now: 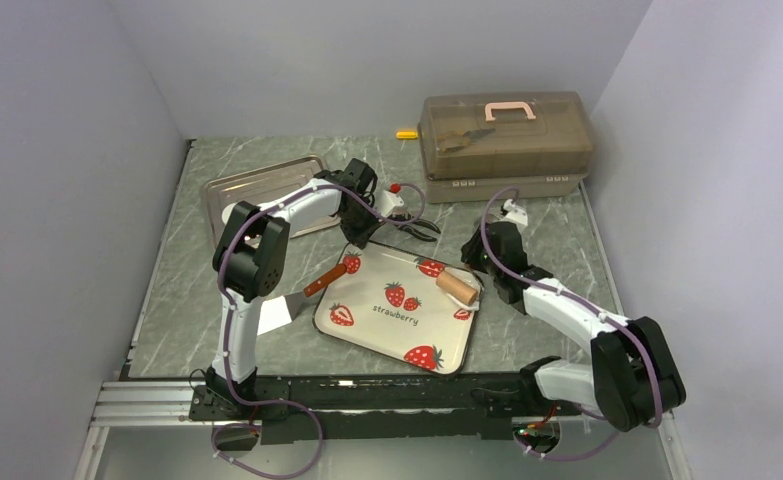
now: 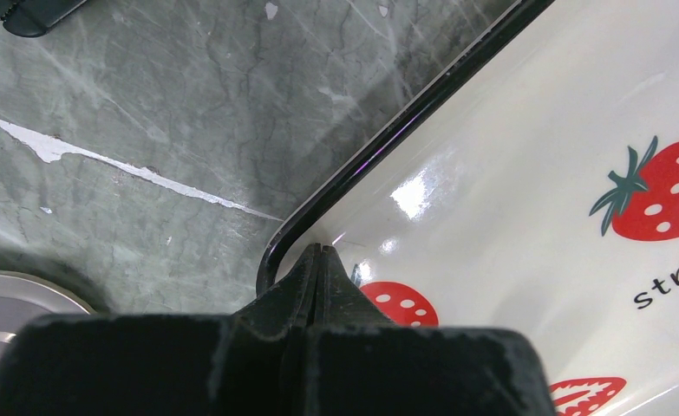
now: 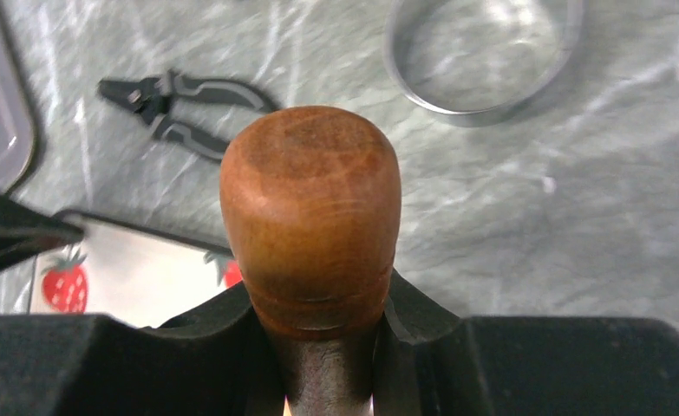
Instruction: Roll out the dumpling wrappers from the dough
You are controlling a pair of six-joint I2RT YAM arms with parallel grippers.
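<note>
The wooden roller is over the right edge of the strawberry tray (image 1: pixel 387 335). The right gripper (image 3: pixel 323 325) clamps the roller near one end. The left gripper (image 2: pixel 321 273), fingers pressed together and empty, sits at the tray's far left corner.

On the grey marbled table (image 1: pixel 187 300), a strawberry-printed tray (image 1: pixel 437 330) is seen in the middle, a steel tray (image 1: pixel 267 190) is placed behind it to the left, a brown toolbox (image 1: pixel 507 135) with a pink handle is set at the back, and black pliers (image 3: pixel 184 108) and a clear ring (image 3: pixel 479 113) are laid on the tabletop.
</note>
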